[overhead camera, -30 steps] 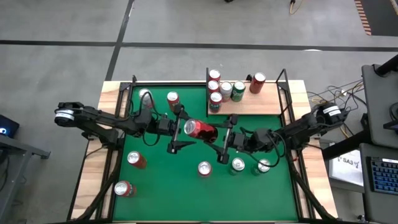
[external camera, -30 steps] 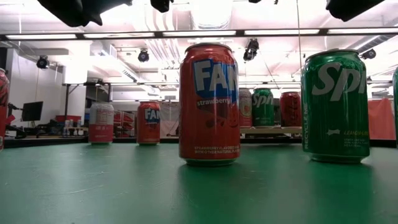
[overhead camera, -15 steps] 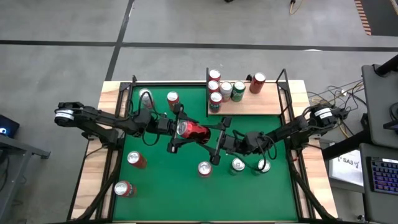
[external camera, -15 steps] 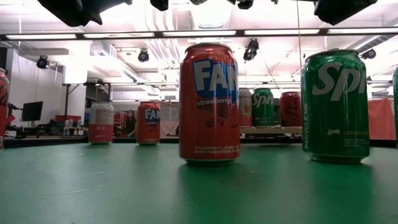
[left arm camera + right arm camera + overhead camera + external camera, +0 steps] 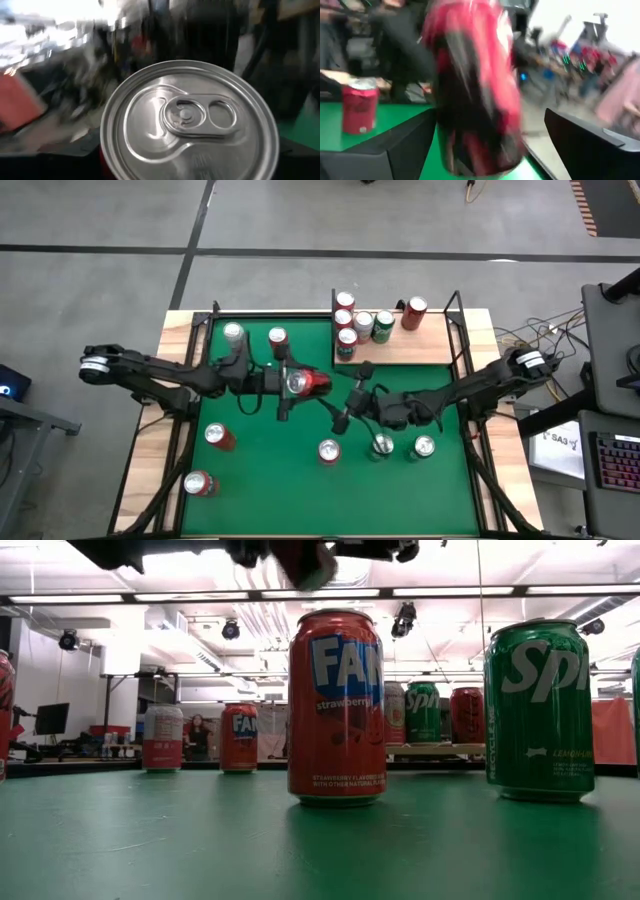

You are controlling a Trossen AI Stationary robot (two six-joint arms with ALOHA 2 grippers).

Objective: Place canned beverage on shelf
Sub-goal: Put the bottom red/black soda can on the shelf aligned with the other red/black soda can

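**Quantity list**

- Cans: 14 in total.
  - 6 cans [image 5: 362,321] stand on the shelf [image 5: 410,350].
  - 7 stand on the green tabletop [image 5: 270,490]. 4 of these are red, 2 are green, and the side colour of 1 cannot be told.
  - 1 red can [image 5: 312,384] is off the surface, in the left gripper [image 5: 285,384].
- Shelf: 1.
- Arms: 2.
- Grippers: 2, the left gripper and the right gripper [image 5: 350,397], with 2 fingers each.
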